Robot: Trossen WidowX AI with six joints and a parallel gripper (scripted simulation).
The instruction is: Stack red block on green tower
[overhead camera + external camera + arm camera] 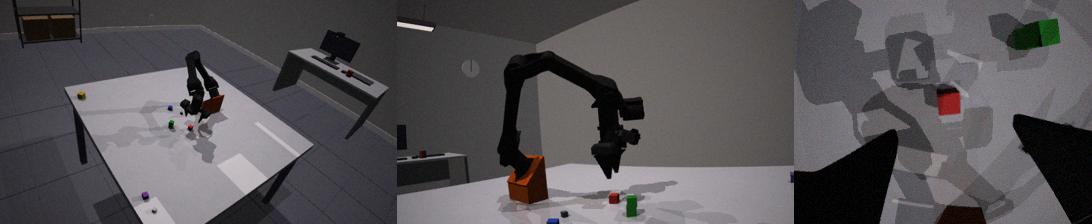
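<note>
Black parallel-jaw claw (610,172) spread wide, nothing in it, pointing down above the white table (136,163). Small red cube block (614,198) sits on the table below the claw, w/ the wrist view framing it between the fingers. Green two-cube tower (631,205) stands upright just beside it, not touching.

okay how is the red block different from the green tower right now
The red block is a single low cube; the green tower stands about twice as tall, upright. The red block lies almost under the open gripper; the green tower stands off to one side. Both rest on the table, apart and untouched.
</note>
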